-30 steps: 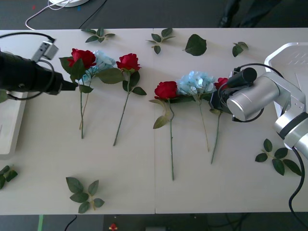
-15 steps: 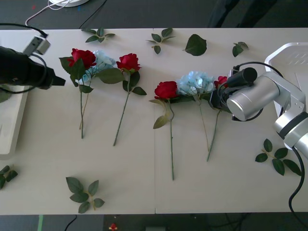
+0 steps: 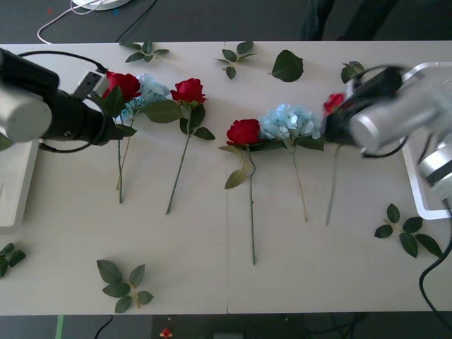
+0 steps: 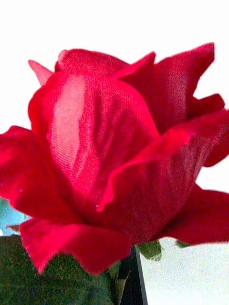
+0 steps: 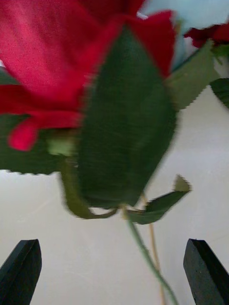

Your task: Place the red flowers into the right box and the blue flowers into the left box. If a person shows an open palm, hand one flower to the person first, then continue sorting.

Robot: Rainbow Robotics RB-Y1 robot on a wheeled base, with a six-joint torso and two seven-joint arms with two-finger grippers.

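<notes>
Looks like the sorting is mid-way: the right gripper (image 3: 337,121) is clamped on a red rose (image 3: 334,103), its stem hanging over the table, and it probably needs carrying on to the right box (image 3: 424,209) next. Meanwhile the left gripper (image 5: 113,267), fingers apart, sits just short of the leftmost rose (image 3: 121,85), which lies on the table.

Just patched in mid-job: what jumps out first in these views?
The right pincer grips a red rose near the right box, its stem trailing over the table. The open left pincer sits at the leftmost rose, whose leaf looms before its fingers. Between them lie two more roses and two blue flowers.
</notes>
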